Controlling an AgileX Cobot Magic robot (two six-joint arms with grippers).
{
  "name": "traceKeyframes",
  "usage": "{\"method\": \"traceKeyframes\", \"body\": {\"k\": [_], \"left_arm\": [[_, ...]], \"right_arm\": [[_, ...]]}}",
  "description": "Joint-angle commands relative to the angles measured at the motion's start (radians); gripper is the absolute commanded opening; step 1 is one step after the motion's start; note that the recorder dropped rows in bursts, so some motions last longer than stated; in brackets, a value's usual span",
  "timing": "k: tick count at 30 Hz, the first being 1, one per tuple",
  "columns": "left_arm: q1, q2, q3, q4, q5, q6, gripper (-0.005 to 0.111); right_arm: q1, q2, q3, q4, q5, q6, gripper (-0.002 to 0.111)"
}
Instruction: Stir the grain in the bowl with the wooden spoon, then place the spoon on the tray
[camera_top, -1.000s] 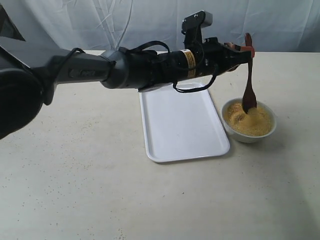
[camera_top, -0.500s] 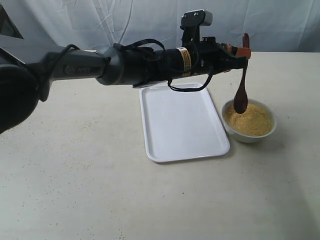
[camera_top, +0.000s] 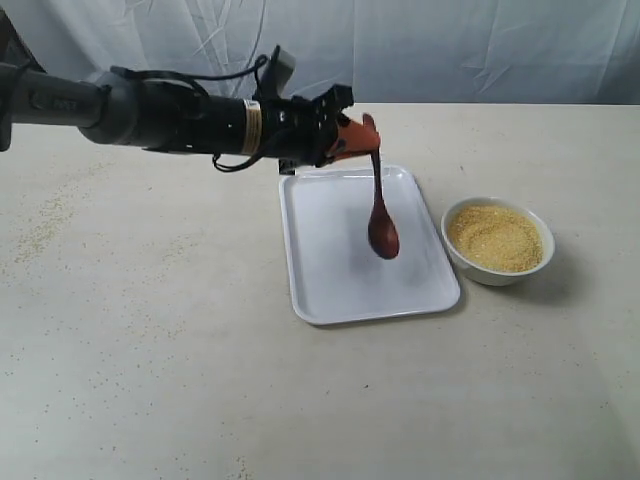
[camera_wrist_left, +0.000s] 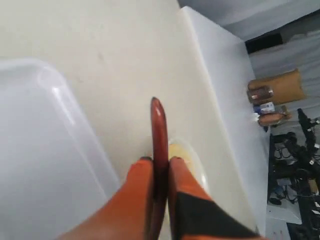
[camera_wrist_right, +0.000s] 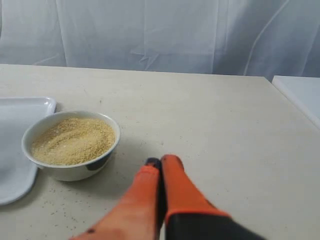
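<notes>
Left claw (camera_top: 358, 138) pinches the dark reddish-brown wooden spoon (camera_top: 381, 222), hanging head-down over the flat white rectangular tray (camera_top: 325, 275). Right claw (camera_wrist_right: 161, 162) is pressed together. The arm's yellow label (camera_top: 248, 122) is unreadable.

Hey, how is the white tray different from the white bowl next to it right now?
The tray is flat, rectangular and low-rimmed; the bowl is round, deeper and much smaller. The bowl is full of yellow grain; the tray looks bare, with the wooden spoon hanging over it from the left gripper. Both are white and sit side by side on the table.
</notes>
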Motion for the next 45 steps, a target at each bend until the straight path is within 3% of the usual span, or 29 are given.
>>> {"method": "traceKeyframes", "body": {"k": [1, 8, 10, 13, 15, 17, 18, 19, 20, 22, 24, 26, 27, 29, 31, 34, 40, 43, 45], "left_arm": [[0.003, 0.013, 0.041, 0.013, 0.061, -0.004, 0.003], [0.003, 0.013, 0.041, 0.033, 0.089, -0.004, 0.059], [0.003, 0.013, 0.041, 0.034, 0.089, -0.004, 0.067], [0.005, 0.013, 0.041, 0.034, 0.065, -0.004, 0.067], [0.025, 0.004, 0.041, 0.032, -0.002, -0.004, 0.063], [0.066, -0.032, 0.041, 0.036, -0.073, -0.002, 0.042], [0.094, -0.065, 0.033, 0.076, -0.091, 0.017, 0.019], [0.107, -0.086, 0.024, 0.120, -0.093, 0.044, 0.006], [0.125, -0.132, 0.008, 0.206, -0.093, 0.101, 0.000], [0.133, -0.229, -0.020, 0.350, -0.056, 0.140, 0.000], [0.110, -0.375, -0.022, 0.357, 0.089, 0.268, 0.000], [0.052, -0.504, -0.022, 0.357, 0.464, 0.549, 0.000], [0.017, -0.540, -0.022, 0.357, 0.776, 0.677, 0.000], [0.005, -0.535, 0.018, 0.335, 1.186, 0.815, 0.000], [0.005, -0.533, 0.047, 0.150, 1.430, 0.965, 0.000], [0.030, -0.533, 0.072, -0.196, 1.604, 1.285, 0.000], [0.137, -0.540, 0.089, -1.000, 1.789, 1.889, 0.000], [0.196, -0.587, 0.131, -1.244, 1.802, 2.033, 0.000], [0.226, -0.646, 0.181, -1.278, 1.776, 2.035, 0.000]], "right_arm": [[-0.004, -0.006, 0.002, 0.000, -0.007, 0.001, 0.002], [-0.004, -0.006, 0.002, 0.000, -0.007, 0.001, 0.002], [-0.004, -0.006, 0.002, 0.000, -0.007, 0.001, 0.002], [-0.004, -0.006, 0.002, 0.000, -0.007, 0.001, 0.002], [-0.004, -0.006, 0.002, 0.000, -0.007, 0.001, 0.002], [-0.004, -0.006, 0.002, 0.000, -0.007, 0.001, 0.002], [-0.004, -0.006, 0.002, 0.000, -0.007, 0.001, 0.002], [-0.004, -0.006, 0.002, 0.000, -0.007, 0.001, 0.002], [-0.004, -0.006, 0.002, 0.000, -0.007, 0.001, 0.002], [-0.004, -0.006, 0.002, 0.000, -0.007, 0.001, 0.002], [-0.004, -0.006, 0.002, 0.000, -0.007, 0.001, 0.002], [-0.004, -0.006, 0.002, 0.000, -0.007, 0.001, 0.002], [-0.004, -0.006, 0.002, 0.005, -0.007, 0.001, 0.002], [-0.004, -0.006, 0.002, 0.005, -0.007, 0.001, 0.002], [-0.004, -0.006, 0.002, 0.005, -0.007, 0.001, 0.002], [-0.004, -0.006, 0.002, 0.007, -0.007, 0.001, 0.002], [-0.004, -0.006, 0.002, 0.007, -0.007, 0.001, 0.002], [-0.004, -0.006, 0.002, 0.007, -0.007, 0.001, 0.002], [-0.004, -0.006, 0.002, 0.007, -0.007, 0.001, 0.002]]}}
